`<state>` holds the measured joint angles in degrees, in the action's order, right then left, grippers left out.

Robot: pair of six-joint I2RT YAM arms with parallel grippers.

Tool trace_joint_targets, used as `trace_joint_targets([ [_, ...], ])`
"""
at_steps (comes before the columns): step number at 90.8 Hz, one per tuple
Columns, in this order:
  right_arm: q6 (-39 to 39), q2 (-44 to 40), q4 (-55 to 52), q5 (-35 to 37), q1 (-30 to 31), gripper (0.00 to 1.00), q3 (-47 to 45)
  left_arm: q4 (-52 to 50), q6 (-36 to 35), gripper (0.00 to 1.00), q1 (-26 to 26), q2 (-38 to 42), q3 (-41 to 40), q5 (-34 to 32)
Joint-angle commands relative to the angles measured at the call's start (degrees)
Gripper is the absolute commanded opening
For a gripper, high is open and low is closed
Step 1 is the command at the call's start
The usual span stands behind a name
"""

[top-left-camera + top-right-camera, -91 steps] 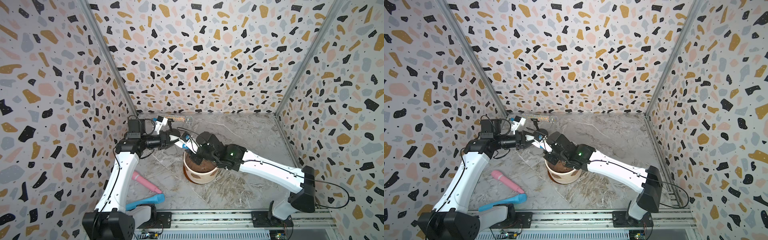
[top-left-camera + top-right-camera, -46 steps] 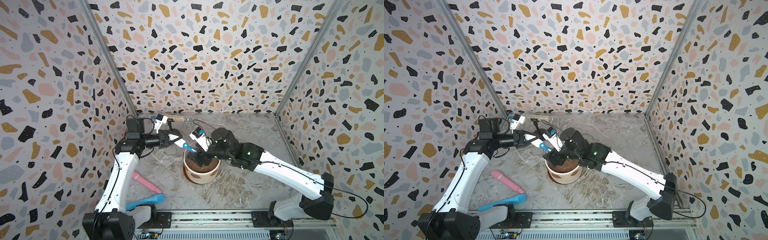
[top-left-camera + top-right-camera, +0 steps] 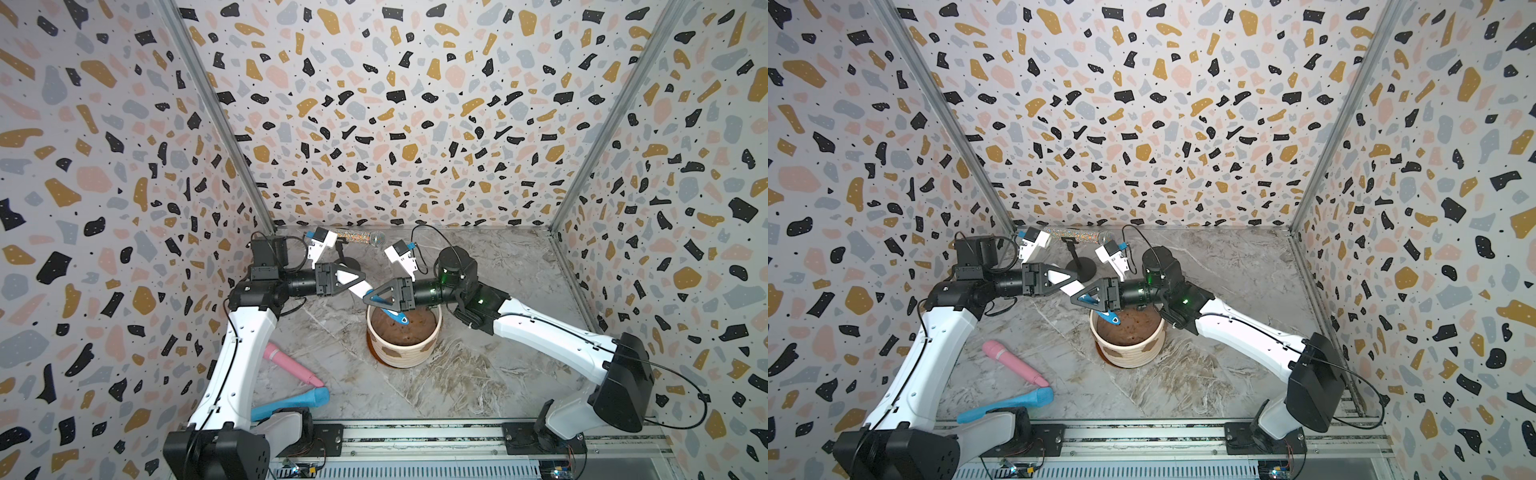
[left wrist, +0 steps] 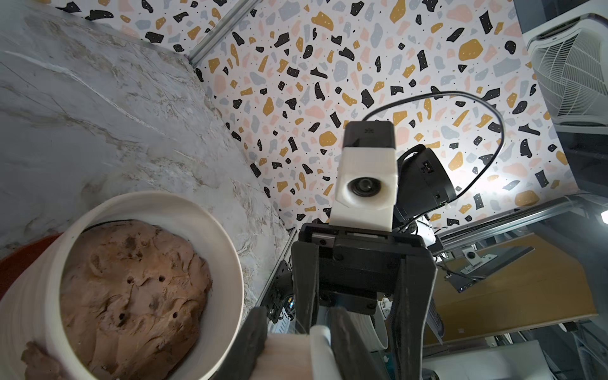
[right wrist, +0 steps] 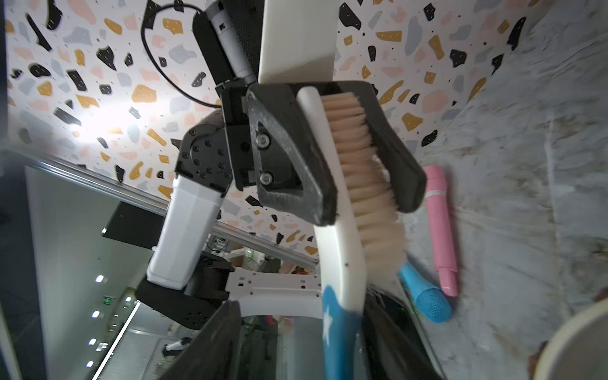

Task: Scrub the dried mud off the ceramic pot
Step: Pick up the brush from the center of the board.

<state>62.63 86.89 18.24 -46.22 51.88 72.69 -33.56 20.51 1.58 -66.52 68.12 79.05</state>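
Observation:
The cream ribbed ceramic pot point(image 3: 402, 349) point(image 3: 1129, 353) stands mid-floor on a brown saucer, filled with a brown soil mound point(image 4: 131, 296). Dried mud patches point(image 3: 390, 354) point(image 3: 1154, 344) cling to its outer wall, and one shows by the rim point(image 4: 36, 362). My left gripper point(image 3: 360, 289) point(image 4: 296, 342) is shut on the head of a scrub brush point(image 5: 339, 230), pinching bristles and white back. The brush's blue handle point(image 3: 395, 316) slants down over the pot's mouth. My right gripper point(image 3: 374, 298) point(image 5: 302, 316) faces the left one, open, with the handle against one finger and a gap at the other.
A pink microphone point(image 3: 291, 365) and a blue microphone point(image 3: 291, 405) lie on the marble floor near the left arm's base. A glitter microphone point(image 3: 357, 237) rests on a black stand at the back wall. Terrazzo walls close in three sides.
My right gripper has lifted out of the pot's mouth, turned level and opened, and now stands around the brush handle. The left gripper has kept hold of the brush head.

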Motion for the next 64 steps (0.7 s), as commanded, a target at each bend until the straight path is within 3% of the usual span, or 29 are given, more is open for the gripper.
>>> trace_joint_targets([
  [1,5.81,-1.73,8.18,-2.88,-0.02,0.4,1.3,0.34,-1.68,0.15,-0.16,1.48,0.52,1.97],
  [14,3.05,-2.21,3.76,-2.3,-0.05,0.0,1.58,0.35,-1.79,0.16,-0.11,1.81,0.28,2.55],
  [18,1.45,-2.4,1.66,-2.17,-0.1,0.0,1.63,0.34,-1.81,0.27,-0.17,1.91,0.31,2.76],
  [21,-0.01,-2.55,-0.35,-2.26,-0.11,0.0,1.73,0.38,-1.79,0.51,-0.17,2.02,0.39,2.78],
  [23,-0.99,-2.7,-1.73,-2.36,-0.11,0.0,1.8,0.37,-1.7,0.59,-0.11,2.01,0.43,2.71],
  [36,-14.83,-4.96,-21.89,-1.56,-0.11,0.0,3.0,0.66,-2.07,0.83,0.26,1.93,0.48,2.17],
  [47,-30.37,-9.16,-39.34,0.83,0.11,0.0,2.51,0.67,-3.17,0.93,2.0,1.67,-0.35,1.69],
  [64,-49.97,-15.86,-58.56,15.52,3.62,0.0,1.15,-1.05,-7.42,0.93,5.35,2.18,-1.34,2.59],
])
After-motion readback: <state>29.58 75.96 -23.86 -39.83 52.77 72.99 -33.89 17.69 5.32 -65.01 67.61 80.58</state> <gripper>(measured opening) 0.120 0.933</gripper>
